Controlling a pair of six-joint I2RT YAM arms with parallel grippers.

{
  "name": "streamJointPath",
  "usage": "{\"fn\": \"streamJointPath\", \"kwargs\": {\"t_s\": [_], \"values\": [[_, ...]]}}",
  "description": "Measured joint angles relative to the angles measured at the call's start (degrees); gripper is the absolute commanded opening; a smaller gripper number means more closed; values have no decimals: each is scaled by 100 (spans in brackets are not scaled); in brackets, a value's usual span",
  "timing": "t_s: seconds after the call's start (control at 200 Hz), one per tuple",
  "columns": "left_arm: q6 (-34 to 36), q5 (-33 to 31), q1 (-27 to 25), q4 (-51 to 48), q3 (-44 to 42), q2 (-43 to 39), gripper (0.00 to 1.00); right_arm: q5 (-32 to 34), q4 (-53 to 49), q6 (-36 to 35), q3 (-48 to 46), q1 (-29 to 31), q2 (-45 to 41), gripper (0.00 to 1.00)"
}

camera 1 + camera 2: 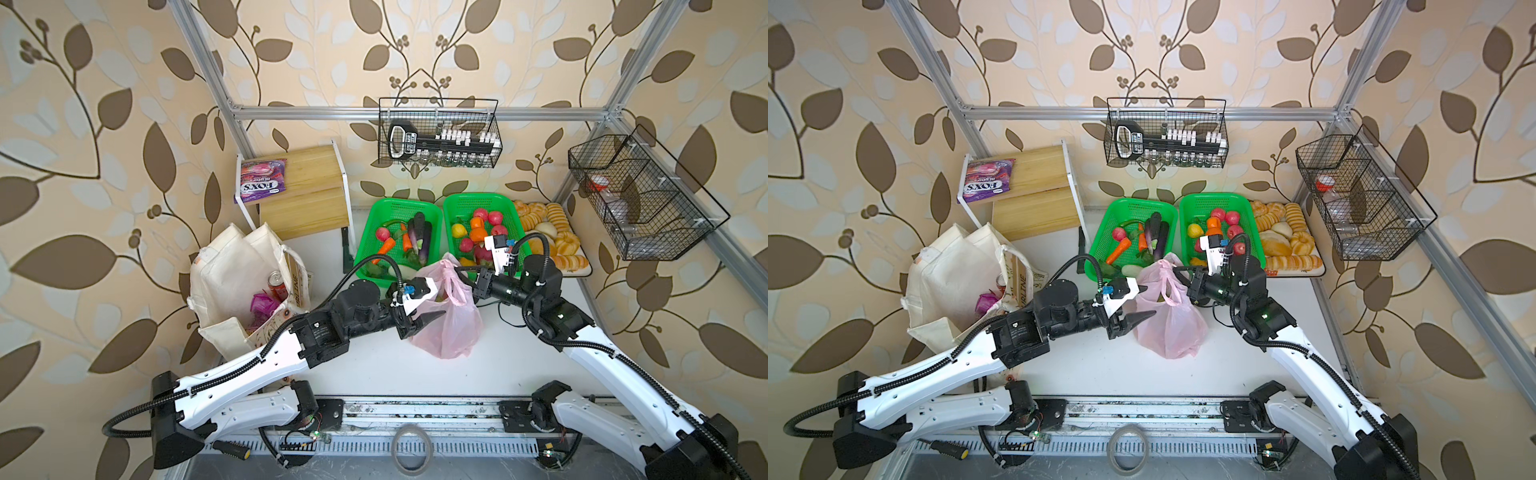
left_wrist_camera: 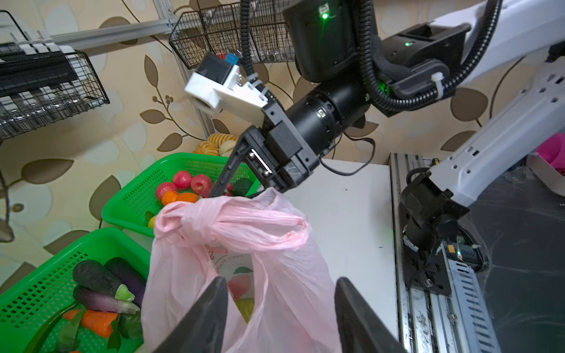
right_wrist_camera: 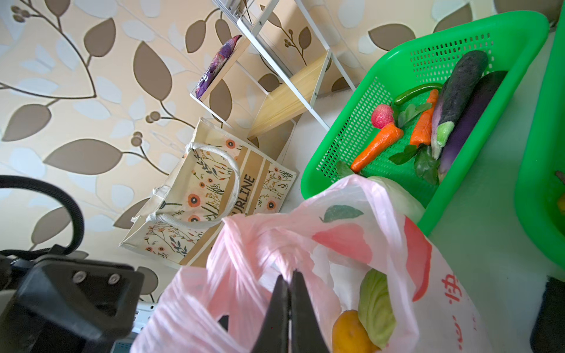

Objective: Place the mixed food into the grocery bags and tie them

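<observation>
The pink bag [image 1: 446,328] stands in the middle of the white worktop [image 1: 374,370], just on the near side of two green baskets. Its handles [image 2: 220,220] are crossed and wound round each other above the mouth. Through the thin plastic a green cabbage [image 3: 376,308] and a yellowish potato [image 3: 348,333] show inside.

The right gripper [image 3: 289,275] reaches in from the right and is clenched on a twisted strand of the handles. The left gripper [image 2: 281,279] hangs released at the bag's left side, its jaws spread apart with nothing pinched between them.

At the left edge of the worktop the cream tote [image 1: 232,270] stands open, with a red can [image 1: 277,284] and a purple packet [image 1: 264,303] inside it.

Farther back, the vegetable basket [image 1: 368,237] holds aubergines and carrots, and the fruit basket [image 1: 478,198] sits touching it on the right. Bread rolls [image 1: 557,218] lie at the far right.

A wooden shelf [image 1: 311,174] stands at the far left, with a purple sweet packet [image 1: 262,183] on its top step.

An aluminium frame [image 1: 332,111] encloses the space. One wire basket [image 1: 440,137] hangs on its far rail and a second wire rack [image 1: 640,199] on its right rail. Cream wallpaper with brown leaves covers the walls. A roll of tape [image 1: 411,451] lies at the near edge.
</observation>
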Motion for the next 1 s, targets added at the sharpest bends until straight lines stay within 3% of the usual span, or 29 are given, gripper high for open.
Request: {"fn": "streamJointPath", "kwargs": {"t_s": [0.375, 1.0], "values": [[1958, -1327, -981, -772, 358, 372, 69, -22, 4, 90, -2, -48, 0, 0], [3589, -2345, -1093, -74, 688, 1405, 65, -72, 4, 129, 0, -79, 4, 0]]}}
